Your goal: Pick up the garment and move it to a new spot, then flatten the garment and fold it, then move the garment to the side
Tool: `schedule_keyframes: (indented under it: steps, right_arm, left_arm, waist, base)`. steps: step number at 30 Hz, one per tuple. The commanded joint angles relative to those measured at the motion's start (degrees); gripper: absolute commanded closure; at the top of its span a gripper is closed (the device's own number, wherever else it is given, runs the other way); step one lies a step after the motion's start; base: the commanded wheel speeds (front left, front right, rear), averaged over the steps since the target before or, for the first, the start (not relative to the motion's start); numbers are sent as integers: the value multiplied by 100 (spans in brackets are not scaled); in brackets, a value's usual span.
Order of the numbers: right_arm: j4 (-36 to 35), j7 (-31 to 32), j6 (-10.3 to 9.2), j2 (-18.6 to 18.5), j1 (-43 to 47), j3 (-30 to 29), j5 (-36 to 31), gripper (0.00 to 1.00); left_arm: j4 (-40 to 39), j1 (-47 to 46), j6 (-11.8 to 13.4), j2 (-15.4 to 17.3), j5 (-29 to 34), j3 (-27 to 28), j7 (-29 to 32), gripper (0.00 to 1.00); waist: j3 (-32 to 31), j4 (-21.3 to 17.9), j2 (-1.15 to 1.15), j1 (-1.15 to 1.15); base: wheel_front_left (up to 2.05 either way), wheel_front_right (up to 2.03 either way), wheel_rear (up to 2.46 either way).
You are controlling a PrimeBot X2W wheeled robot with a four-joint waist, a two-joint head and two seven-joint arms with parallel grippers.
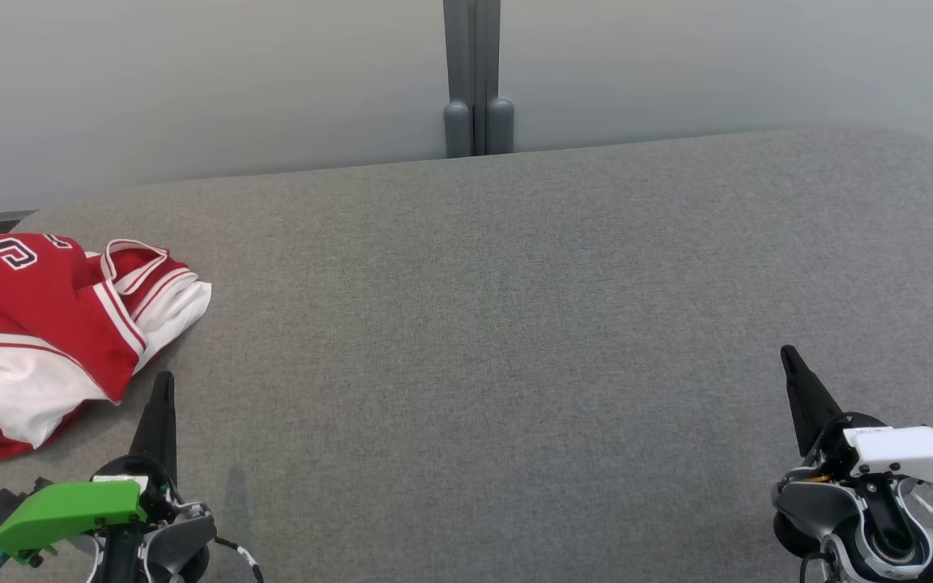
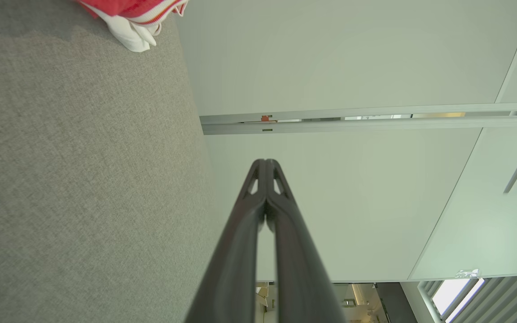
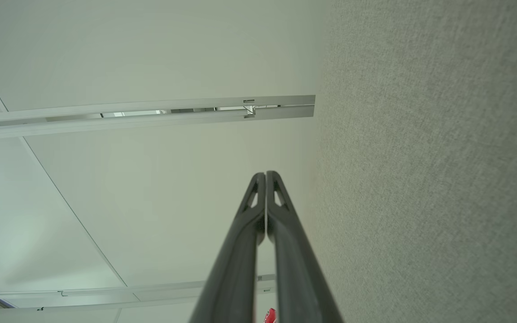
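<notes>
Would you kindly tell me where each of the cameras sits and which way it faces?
Head view: on the head, looking forward and down at the grey surface, garment at left; left gripper lower left, right gripper lower right.
Left wrist view: on the left wrist, looking along its shut jaws at the pale wall; surface on that view's left.
Right wrist view: on the right wrist, along its shut jaws at the same wall; surface on that view's right.
Shared: head and left wrist views both show the garment.

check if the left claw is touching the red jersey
Apart. The left wrist view shows the left claw shut on nothing, with bare grey surface between it and the jersey at the top corner.
</notes>
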Motion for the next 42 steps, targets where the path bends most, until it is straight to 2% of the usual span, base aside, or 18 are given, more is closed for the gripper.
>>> schedule_keyframes:
  steps: [1,2,3,8,13,23,42]
  right_arm:
    - [-25,13,0,-23,-36,-5,40,100]
    - [-25,13,0,-23,-36,-5,40,100]
    - [0,-1,0,0,0,1,0,0]
    - [246,-1,-1,62,209,15,-3,0]
    - [192,-147,-1,56,201,146,-42,0]
    - [180,-428,-1,45,157,265,-634,0]
    - [-54,-873,0,26,112,308,-2971,0]
  left_arm:
    - [1,-61,-42,36,-17,7,13,100]
    - [1,-61,-42,36,-17,7,13,100]
    - [0,0,0,0,0,0,-1,0]
    - [257,211,24,-53,0,-22,-7,0]
    - [200,236,21,-48,40,-117,-151,0]
    - [81,283,116,-36,669,-254,-432,0]
    - [-115,342,371,-17,2642,-535,-875,0]
  waist:
    - [0,0,0,0]
    - [0,0,0,0]
    - [0,0,0,0]
    - [0,0,0,0]
    - [1,-3,0,0]
    - [9,-7,0,0]
    - [41,8,0,0]
  base:
    - [0,0,0]
    - [0,0,0]
    - [0,0,0]
    - [0,0,0]
    - [0,0,0]
    - [0,0,0]
    - [0,0,0]
